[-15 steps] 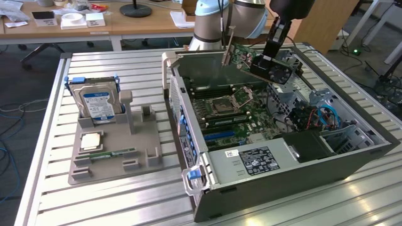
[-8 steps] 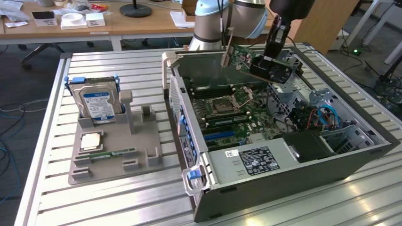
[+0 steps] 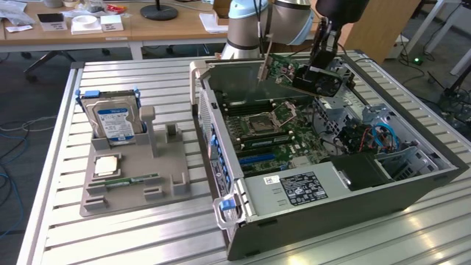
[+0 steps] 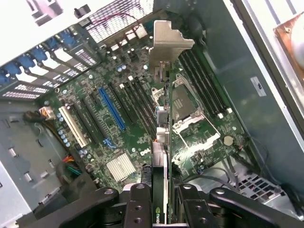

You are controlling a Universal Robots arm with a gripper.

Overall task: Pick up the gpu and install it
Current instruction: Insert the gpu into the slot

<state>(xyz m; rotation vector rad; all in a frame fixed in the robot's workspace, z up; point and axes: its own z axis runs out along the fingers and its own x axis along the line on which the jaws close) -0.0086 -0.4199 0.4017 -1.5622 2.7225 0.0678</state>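
The gripper point(image 4: 164, 192) pinches the gpu point(image 4: 160, 156) edge-on between its fingers point(image 4: 139, 197), above the open computer case point(image 3: 353, 215), at one o'clock in the exterior view.

Exterior view is set high and well back, angled down over the slatted table point(image 3: 132, 237) and open case point(image 3: 309, 221). Wrist view is aimed close along the gpu point(image 4: 162, 137) onto the motherboard point(image 4: 118, 118). Both are shared.

I read only NVIDIA, printed on the edge of the gpu point(image 4: 160, 156); the hard drive point(image 3: 114, 118) label's print was too small for me.
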